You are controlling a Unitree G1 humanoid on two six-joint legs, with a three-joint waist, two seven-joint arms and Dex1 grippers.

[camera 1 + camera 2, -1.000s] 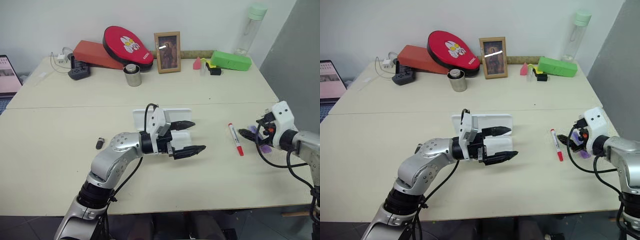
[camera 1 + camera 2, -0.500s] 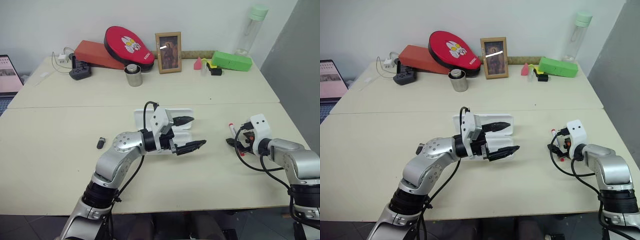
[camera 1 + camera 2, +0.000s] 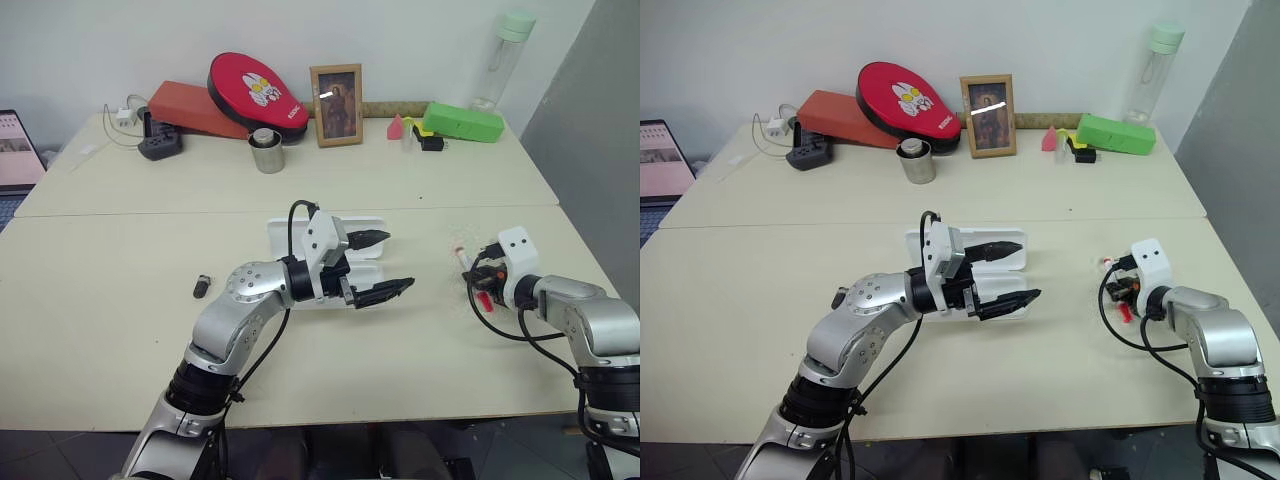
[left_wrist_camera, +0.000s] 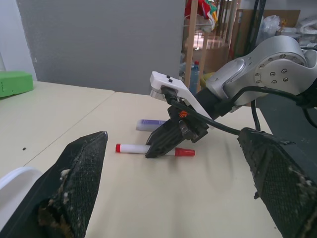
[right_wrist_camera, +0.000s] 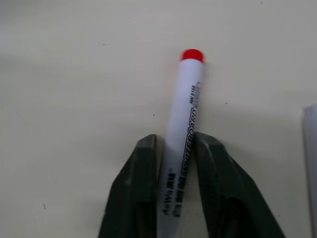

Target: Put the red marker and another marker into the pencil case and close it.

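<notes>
Writing first: red marker [image 5: 184, 134] carried black print down its white barrel, "WHITEBOARD" legible w/ a short code above it and a few characters near the fingers too small to read; red end plug pointed away from the claw. Right gripper [image 5: 176, 148] had its two black fingers pressed against either side of that barrel, closed on it, marker lying flat on the tan table [image 3: 120, 330] at the right side. In left wrist view the same marker [image 4: 133, 148] showed red at both ends, middle hidden behind the right gripper [image 4: 171, 144], small orange mark on the gripper's body not readable. Lavender highlighter [image 4: 151, 124] lay just beyond the right gripper, partly cut off by it; no label could be made out. Left gripper [image 3: 385, 266] hung mid-table w/ fingers spread wide, nothing between them, pointing right toward the marker. White pencil case [image 3: 345, 228] sat open behind and under the left gripper, much of it covered by the left wrist, so contents couldn't be judged. Along the far edge: red round pad [image 3: 255, 93] w/ a white cartoon figure and yellow bits, any lettering unreadable; framed picture [image 3: 336, 104], subject too dim to make out; metal cup [image 3: 266, 151]; lime-green box [image 3: 462, 121]; clear bottle [image 3: 505, 55] w/ pale green cap. Small black stub [image 3: 201, 287] lay left of the left arm. Laptop screen [image 3: 17, 150] cut off at far left, text illegible.
</notes>
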